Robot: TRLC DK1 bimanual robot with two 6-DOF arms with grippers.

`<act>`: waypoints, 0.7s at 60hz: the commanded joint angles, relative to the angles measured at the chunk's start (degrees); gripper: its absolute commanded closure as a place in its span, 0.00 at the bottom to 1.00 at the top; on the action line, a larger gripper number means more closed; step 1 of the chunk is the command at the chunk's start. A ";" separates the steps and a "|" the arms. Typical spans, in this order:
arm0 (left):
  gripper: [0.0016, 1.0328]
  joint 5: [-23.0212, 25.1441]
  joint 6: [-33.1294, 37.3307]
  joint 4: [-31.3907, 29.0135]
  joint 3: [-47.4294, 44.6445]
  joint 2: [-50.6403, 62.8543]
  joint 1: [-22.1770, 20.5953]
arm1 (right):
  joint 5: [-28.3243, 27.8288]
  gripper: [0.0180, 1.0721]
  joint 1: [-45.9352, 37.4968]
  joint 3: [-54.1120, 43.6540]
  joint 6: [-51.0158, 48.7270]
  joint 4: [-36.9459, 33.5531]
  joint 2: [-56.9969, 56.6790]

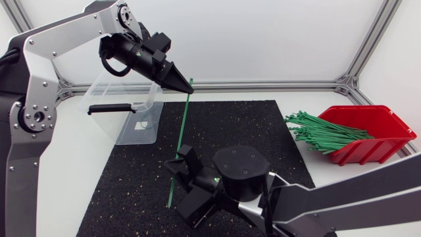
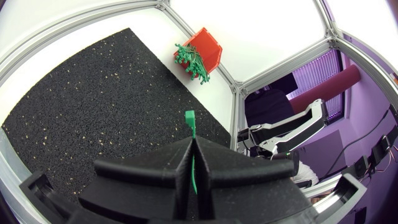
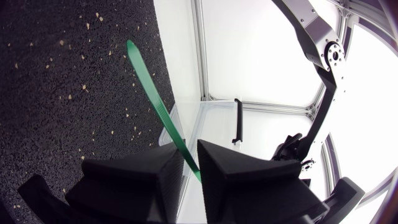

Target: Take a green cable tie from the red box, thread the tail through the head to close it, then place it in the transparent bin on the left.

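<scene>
taken from the red box [image 1: 375, 135], a green tie [image 1: 183, 131] stretches straight above the mat [image 1: 250, 125], head pinched by the left gripper [image 1: 187, 85], tail by the right gripper [image 1: 181, 168], not yet threaded, the bin [image 1: 141, 125] at the mat's far left corner waiting.

The head camera is looking down from above, the black mat [image 1: 131, 178] filling the frame's lower middle. The wrist cameras are peering closely over the left gripper [image 2: 191, 146] and right gripper [image 3: 189, 155], all three sharing the mat and the green cable tie [image 1: 185, 125].
</scene>
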 commanded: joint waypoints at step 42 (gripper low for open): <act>0.97 -1.34 -0.35 0.36 1.10 3.17 1.57 | 1.91 0.95 2.87 -3.05 2.25 -0.48 -1.39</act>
